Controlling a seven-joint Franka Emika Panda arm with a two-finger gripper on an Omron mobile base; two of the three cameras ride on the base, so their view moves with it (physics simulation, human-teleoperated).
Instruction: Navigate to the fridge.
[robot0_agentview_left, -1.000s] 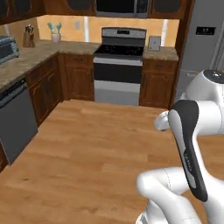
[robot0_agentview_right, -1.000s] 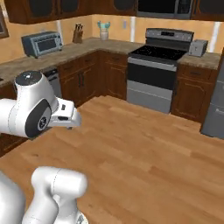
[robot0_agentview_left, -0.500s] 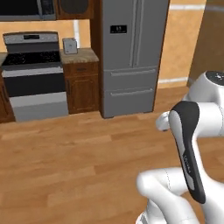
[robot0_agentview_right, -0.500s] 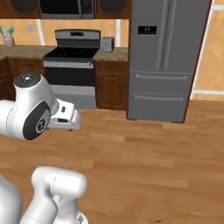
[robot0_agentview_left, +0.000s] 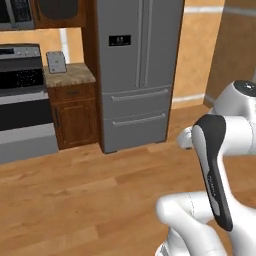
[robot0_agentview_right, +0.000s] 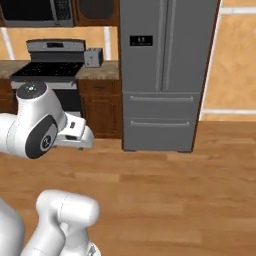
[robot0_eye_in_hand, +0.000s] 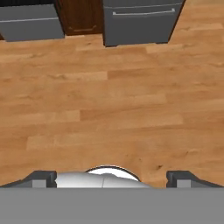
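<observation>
Now the base is swinging round, so the fridge (robot0_agentview_right: 167, 75) is sitting nearly centred ahead instead of off to one side; the gripper (robot0_eye_in_hand: 109, 179) is hanging spread apart, empty.

Tall grey steel fridge (robot0_agentview_left: 136, 70) (robot0_agentview_right: 165, 70) (robot0_eye_in_hand: 140, 19) stands upright on the wood floor, French doors shut, black display panel on its left door, two closed drawers below, wooden cabinet touching its left side.

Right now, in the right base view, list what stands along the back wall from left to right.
Stove → toaster on the counter → fridge → bare tan wall.
</observation>
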